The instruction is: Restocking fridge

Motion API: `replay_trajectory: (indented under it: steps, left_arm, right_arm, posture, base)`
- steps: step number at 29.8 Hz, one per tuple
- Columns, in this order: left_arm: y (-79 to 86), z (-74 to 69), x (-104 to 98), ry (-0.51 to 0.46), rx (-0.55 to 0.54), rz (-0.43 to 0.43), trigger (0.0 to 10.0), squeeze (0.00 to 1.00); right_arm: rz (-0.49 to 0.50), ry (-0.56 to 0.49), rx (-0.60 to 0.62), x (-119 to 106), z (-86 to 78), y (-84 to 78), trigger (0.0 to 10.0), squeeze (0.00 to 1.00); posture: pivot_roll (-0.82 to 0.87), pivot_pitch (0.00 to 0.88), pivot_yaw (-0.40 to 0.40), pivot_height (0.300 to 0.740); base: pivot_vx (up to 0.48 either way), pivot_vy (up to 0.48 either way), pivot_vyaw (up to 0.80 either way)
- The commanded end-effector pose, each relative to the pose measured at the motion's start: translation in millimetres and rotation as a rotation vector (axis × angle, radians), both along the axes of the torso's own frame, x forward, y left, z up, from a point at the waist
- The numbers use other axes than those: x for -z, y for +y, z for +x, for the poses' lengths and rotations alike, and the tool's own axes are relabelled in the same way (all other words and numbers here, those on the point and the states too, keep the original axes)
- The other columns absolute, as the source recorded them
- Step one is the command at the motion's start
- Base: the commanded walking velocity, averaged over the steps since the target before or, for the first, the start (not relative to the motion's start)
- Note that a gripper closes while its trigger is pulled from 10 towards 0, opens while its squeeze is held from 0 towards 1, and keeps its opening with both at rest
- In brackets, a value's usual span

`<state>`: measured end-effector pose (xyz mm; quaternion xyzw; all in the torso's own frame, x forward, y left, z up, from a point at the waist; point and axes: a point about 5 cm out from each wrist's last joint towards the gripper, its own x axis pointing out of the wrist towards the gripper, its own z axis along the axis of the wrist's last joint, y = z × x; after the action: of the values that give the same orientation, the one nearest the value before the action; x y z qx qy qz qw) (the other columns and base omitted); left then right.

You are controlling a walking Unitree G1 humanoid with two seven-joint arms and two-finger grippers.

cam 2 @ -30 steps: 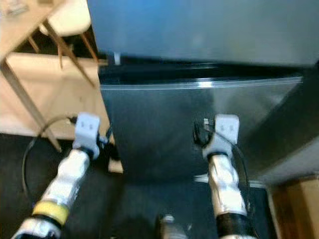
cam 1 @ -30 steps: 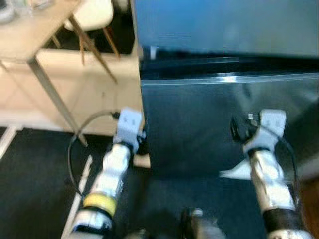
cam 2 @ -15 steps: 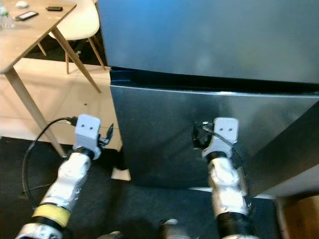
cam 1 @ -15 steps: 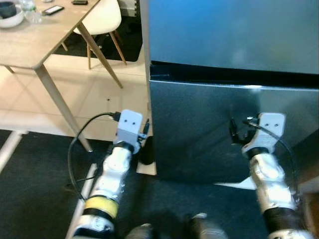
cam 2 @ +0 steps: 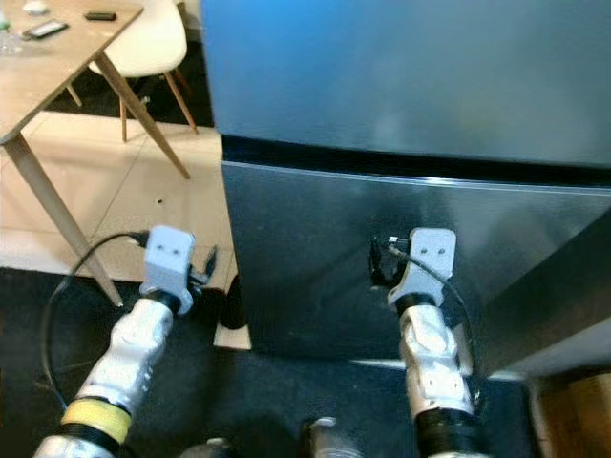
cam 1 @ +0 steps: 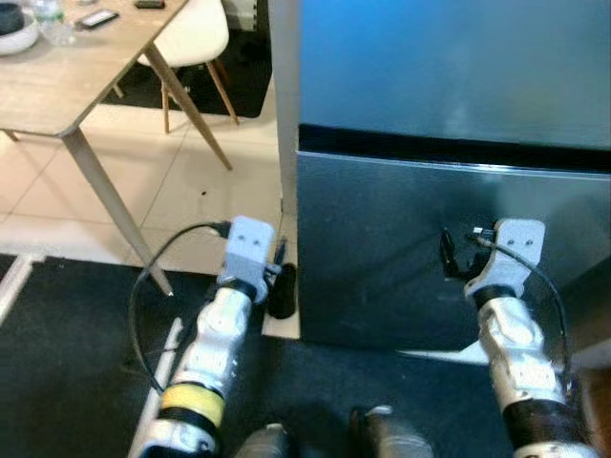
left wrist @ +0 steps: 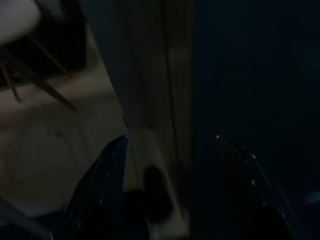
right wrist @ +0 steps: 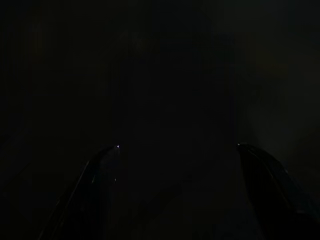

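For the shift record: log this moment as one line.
stage: facing shut grey metal fridge | left gripper: open, empty, at fridge's left edge | right gripper: open, empty, before lower door

Home kitchen, fridge [cam 1: 449, 143], dining table [cam 1: 67, 76], chair [cam 1: 196, 33]

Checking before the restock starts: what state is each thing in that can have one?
Fridge upper door: closed.
Fridge lower door: closed.
Left gripper: open, holding nothing, by the fridge's left corner.
Right gripper: open, holding nothing, before the lower door.
Chair: upright, at the table.
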<state>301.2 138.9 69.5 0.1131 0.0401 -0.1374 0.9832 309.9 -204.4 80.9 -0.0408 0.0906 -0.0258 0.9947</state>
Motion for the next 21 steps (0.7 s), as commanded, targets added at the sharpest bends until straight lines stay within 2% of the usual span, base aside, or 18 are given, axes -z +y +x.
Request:
replay_trajectory:
  steps: [1, 2, 3, 4, 6, 7, 8, 9, 10, 11, 12, 13, 14, 15, 17, 18, 21]
  left_arm:
    - [10.5, -15.3, 29, 0.12, -0.017, 0.043, 10.0, 0.0]
    - [27.3, -35.7, 63, 0.263, -0.079, 0.077, 10.0, 0.0]
    - [35.6, -47.1, 78, 0.334, -0.114, 0.086, 10.0, 0.0]
    - [35.6, -47.1, 78, 0.334, -0.114, 0.086, 10.0, 0.0]
    - [55.9, -77.3, 109, 0.497, -0.207, 0.097, 10.0, 0.0]
    - [55.9, -77.3, 109, 0.497, -0.207, 0.097, 10.0, 0.0]
    - [66.0, -93.7, 121, 0.568, -0.256, 0.107, 10.0, 0.0]
    - [66.0, -93.7, 121, 0.568, -0.256, 0.107, 10.0, 0.0]
    - [72.5, -105.0, 128, 0.615, -0.289, 0.115, 10.0, 0.0]
    - [72.5, -105.0, 128, 0.615, -0.289, 0.115, 10.0, 0.0]
    - [80.3, -118.0, 135, 0.664, -0.332, 0.122, 10.0, 0.0]
    - [80.3, -118.0, 135, 0.664, -0.332, 0.122, 10.0, 0.0]
    - [88.7, -132.6, 142, 0.715, -0.371, 0.139, 10.0, 0.0]
    - [88.7, -132.6, 142, 0.715, -0.371, 0.139, 10.0, 0.0]
    - [99.6, -154.6, 151, 0.783, -0.405, 0.179, 10.0, 0.0]
    - [101.8, -161.1, 153, 0.8, -0.401, 0.201, 10.0, 0.0]
    - [102.6, -167.3, 156, 0.816, -0.39, 0.228, 10.0, 0.0]
  right_arm:
    - [-0.029, 0.084, -0.037, 18, -7.9, 2.7, 10.0, 0.0]
    - [-0.072, 0.162, -0.103, 39, -18.5, 7.8, 10.0, 0.0]
    - [-0.087, 0.199, -0.131, 48, -24.3, 9.9, 10.0, 0.0]
    - [-0.087, 0.199, -0.131, 48, -24.3, 9.9, 10.0, 0.0]
    - [-0.128, 0.321, -0.185, 78, -43.4, 12.9, 10.0, 0.0]
    - [-0.128, 0.321, -0.185, 78, -43.4, 12.9, 10.0, 0.0]
    - [-0.165, 0.393, -0.218, 94, -56.4, 13.9, 10.0, 0.0]
    - [-0.165, 0.393, -0.218, 94, -56.4, 13.9, 10.0, 0.0]
    - [-0.19, 0.44, -0.241, 104, -65.7, 14.2, 10.0, 0.0]
    - [-0.19, 0.44, -0.241, 104, -65.7, 14.2, 10.0, 0.0]
    - [-0.208, 0.504, -0.264, 119, -80.2, 14.6, 10.0, 0.0]
    - [-0.208, 0.504, -0.264, 119, -80.2, 14.6, 10.0, 0.0]
    - [-0.207, 0.558, -0.28, 130, -93.0, 14.8, 10.0, 0.0]
    - [-0.207, 0.558, -0.28, 130, -93.0, 14.8, 10.0, 0.0]
    - [-0.206, 0.617, -0.291, 144, -111.7, 13.2, 10.0, 0.0]
    - [-0.21, 0.631, -0.28, 147, -116.6, 11.1, 10.0, 0.0]
    - [-0.265, 0.672, -0.257, 153, -125.6, 5.0, 10.0, 0.0]
  posture:
    - [-0.05, 0.167, -0.022, 0.74]
    - [-0.05, 0.168, -0.024, 0.74]
    - [-0.05, 0.168, -0.024, 0.74]
    - [-0.05, 0.168, -0.024, 0.74]
    - [-0.05, 0.169, -0.027, 0.74]
    - [-0.05, 0.169, -0.027, 0.74]
    - [-0.05, 0.17, -0.029, 0.74]
    - [-0.05, 0.17, -0.029, 0.74]
    - [-0.05, 0.169, -0.029, 0.74]
    - [-0.05, 0.169, -0.029, 0.74]
    - [-0.05, 0.169, -0.034, 0.74]
    - [-0.05, 0.169, -0.034, 0.74]
    - [-0.05, 0.169, -0.035, 0.74]
    - [-0.05, 0.169, -0.035, 0.74]
    - [-0.04, 0.169, -0.039, 0.74]
    - [-0.04, 0.169, -0.041, 0.74]
    - [-0.04, 0.168, -0.042, 0.74]
  base:
    - [0.0, 0.0, 0.0]
    - [0.0, 0.0, 0.0]
    - [0.0, 0.0, 0.0]
    - [0.0, 0.0, 0.0]
    - [0.0, 0.0, 0.0]
    - [0.0, 0.0, 0.0]
    - [0.0, 0.0, 0.0]
    - [0.0, 0.0, 0.0]
    - [0.0, 0.0, 0.0]
    - [0.0, 0.0, 0.0]
    - [0.0, 0.0, 0.0]
    - [0.0, 0.0, 0.0]
    - [0.0, 0.0, 0.0]
    - [0.0, 0.0, 0.0]
    - [0.0, 0.0, 0.0]
    - [0.0, 0.0, 0.0]
    - [0.0, 0.0, 0.8]
